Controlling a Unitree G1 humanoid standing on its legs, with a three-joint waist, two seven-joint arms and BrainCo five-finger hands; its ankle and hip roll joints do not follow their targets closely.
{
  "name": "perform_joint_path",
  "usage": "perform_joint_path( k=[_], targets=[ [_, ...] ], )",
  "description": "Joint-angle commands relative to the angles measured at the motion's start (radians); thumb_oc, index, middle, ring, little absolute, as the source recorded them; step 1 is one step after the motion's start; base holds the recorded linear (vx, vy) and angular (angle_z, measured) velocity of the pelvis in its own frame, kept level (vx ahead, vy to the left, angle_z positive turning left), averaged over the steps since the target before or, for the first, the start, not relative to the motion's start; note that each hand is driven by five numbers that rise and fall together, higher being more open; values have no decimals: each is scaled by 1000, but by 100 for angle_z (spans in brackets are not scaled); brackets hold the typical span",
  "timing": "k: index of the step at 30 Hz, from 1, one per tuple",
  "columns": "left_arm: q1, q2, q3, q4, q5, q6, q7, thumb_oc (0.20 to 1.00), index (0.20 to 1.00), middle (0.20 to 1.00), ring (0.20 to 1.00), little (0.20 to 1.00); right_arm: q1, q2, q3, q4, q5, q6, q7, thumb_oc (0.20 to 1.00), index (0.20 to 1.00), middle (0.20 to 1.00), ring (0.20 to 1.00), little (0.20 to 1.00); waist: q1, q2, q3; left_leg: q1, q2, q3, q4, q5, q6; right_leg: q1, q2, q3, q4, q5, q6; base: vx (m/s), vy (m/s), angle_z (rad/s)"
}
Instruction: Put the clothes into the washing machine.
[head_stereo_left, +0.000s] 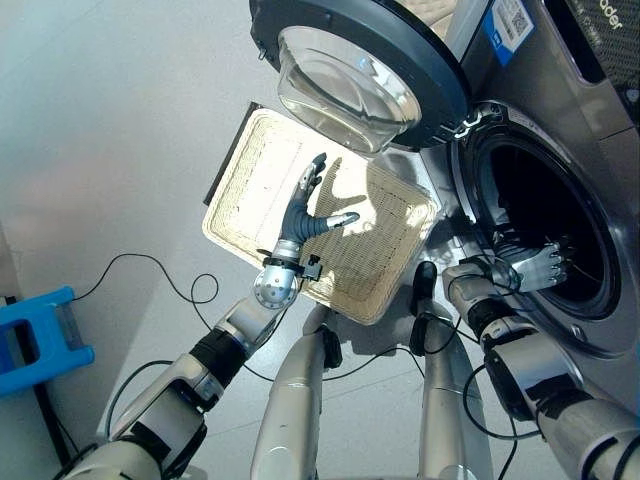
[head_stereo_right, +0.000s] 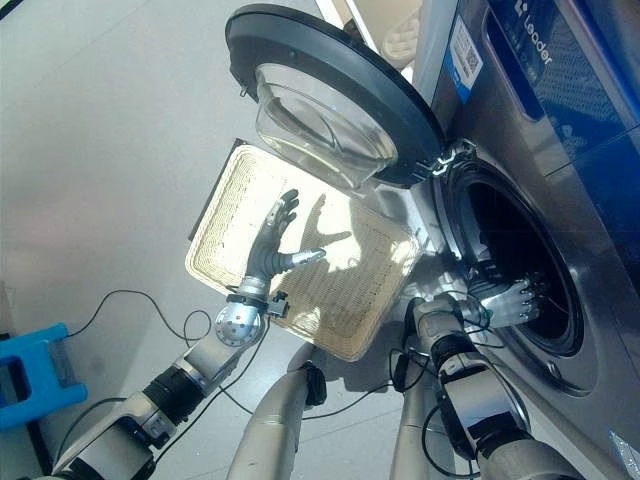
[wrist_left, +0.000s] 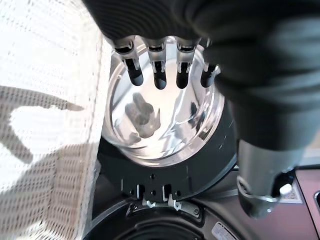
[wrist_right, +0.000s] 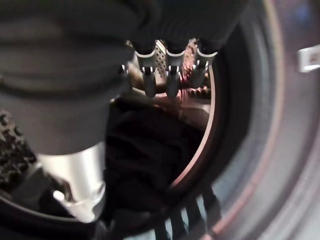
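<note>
The basket (head_stereo_left: 380, 290) on the floor looks empty, and dark clothes (wrist_right: 145, 165) lie inside the drum (head_stereo_left: 545, 215), so loading seems nearly done; only the door (head_stereo_left: 360, 60), swung open at 12 o'clock, looks left to shut. The left hand (head_stereo_left: 305, 215) hovers over the basket, fingers spread, holding nothing. The right hand (head_stereo_left: 540, 265), at 3 o'clock in the drum mouth, is released too. Its wrist view alone reveals the clothes.

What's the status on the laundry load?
Left hand open over basket. Right hand open at drum mouth; dark clothes inside. Door open.
</note>
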Motion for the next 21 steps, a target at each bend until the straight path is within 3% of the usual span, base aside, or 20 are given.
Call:
perform_joint_path(
  k=[1, 3, 4, 5, 7, 10, 15, 21],
  targets=[
    [2, -59, 17, 5, 40, -29, 8, 1000, 1000, 1000, 1000, 1000, 46, -16, 37, -60, 12, -31, -6, 1000, 1000, 1000, 1000, 1000, -12, 68, -11, 15, -45, 8, 163, -200, -25, 81, 28, -73, 2, -40, 53, 0, 0, 0],
    [7, -62, 18, 23, 37, -19, 6, 1000, 1000, 1000, 1000, 1000, 62, 3, 57, -75, 12, -27, 52, 1000, 1000, 1000, 1000, 1000, -14, 61, -11, 29, -41, 6, 165, -202, -25, 95, 30, -73, 5, -44, 50, 0, 0, 0],
    [10, -72, 20, 48, 35, -7, 2, 1000, 1000, 1000, 1000, 1000, 73, 26, 83, -79, 29, -40, 158, 1000, 1000, 1000, 1000, 1000, -14, 53, -11, 44, -37, 5, 166, -204, -26, 112, 30, -74, 6, -49, 47, -6, 17, -3],
    [10, -74, 22, 54, 33, -3, 0, 1000, 1000, 1000, 1000, 1000, 74, 33, 90, -79, 33, -43, 182, 1000, 1000, 1000, 1000, 1000, -15, 50, -11, 48, -36, 5, 167, -204, -26, 116, 31, -74, 7, -50, 46, -14, 6, -3],
    [20, -78, 39, 100, 24, 22, -32, 1000, 1000, 1000, 1000, 1000, 105, 62, 162, -108, 61, -49, 409, 1000, 1000, 1000, 1000, 1000, -12, 25, -11, 79, -29, -4, 172, -208, -28, 154, 27, -82, 9, -56, 42, -16, -41, 0],
    [42, -70, 54, 155, 24, 31, -67, 1000, 1000, 1000, 1000, 1000, 146, 68, 235, -149, 60, -45, 549, 1000, 1000, 1000, 1000, 1000, -11, -10, -11, 117, -18, -10, 174, -210, -33, 200, 27, -92, 2, -58, 41, 1, -89, 4],
    [88, -75, 81, 263, 23, 44, -89, 1000, 1000, 1000, 1000, 1000, 246, 58, 261, -172, 53, -65, 629, 1000, 1000, 1000, 1000, 1000, -18, -62, -11, 212, -2, -23, 146, -206, -39, 303, 39, -98, -33, -58, 47, 3, -53, 6],
    [147, -102, 133, 425, 39, 68, -161, 1000, 1000, 1000, 1000, 1000, 327, 51, 260, -139, 27, -47, 762, 1000, 1000, 1000, 1000, 1000, -19, -95, -13, 372, 5, -44, 78, -185, -53, 480, 54, -90, -118, -45, 57, 71, -29, -5]
  ],
)
